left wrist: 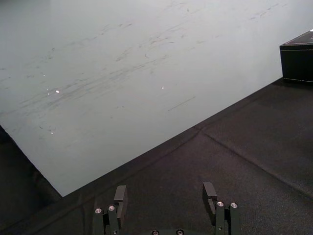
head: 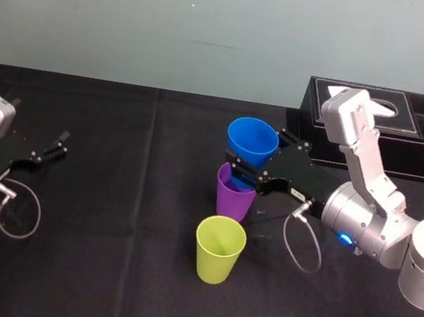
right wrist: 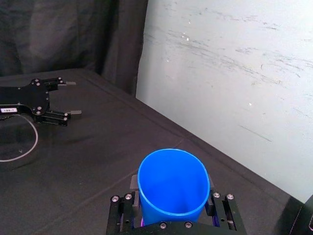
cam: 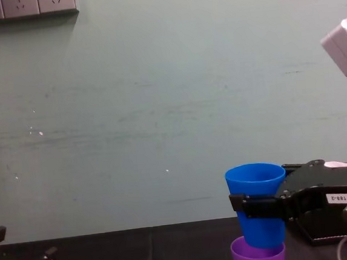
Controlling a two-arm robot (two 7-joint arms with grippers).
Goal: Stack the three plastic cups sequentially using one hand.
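Observation:
My right gripper [head: 258, 153] is shut on the blue cup [head: 251, 141], one finger on each side of its body. It holds the cup upright straight over the purple cup [head: 233, 200]. In the chest view the blue cup [cam: 257, 199] has its base just at the purple cup's [cam: 258, 254] rim. The right wrist view looks down into the blue cup [right wrist: 173, 182] between the fingers. The yellow-green cup [head: 219, 249] stands alone, upright, nearer to me than the purple one. My left gripper [head: 51, 146] rests at the far left, open and holding nothing.
A black tissue box [head: 380, 126] stands at the back right, behind my right arm. Black cloth covers the table, and a pale wall rises behind it. A cable loops beside each wrist. Bare cloth lies between the left gripper and the cups.

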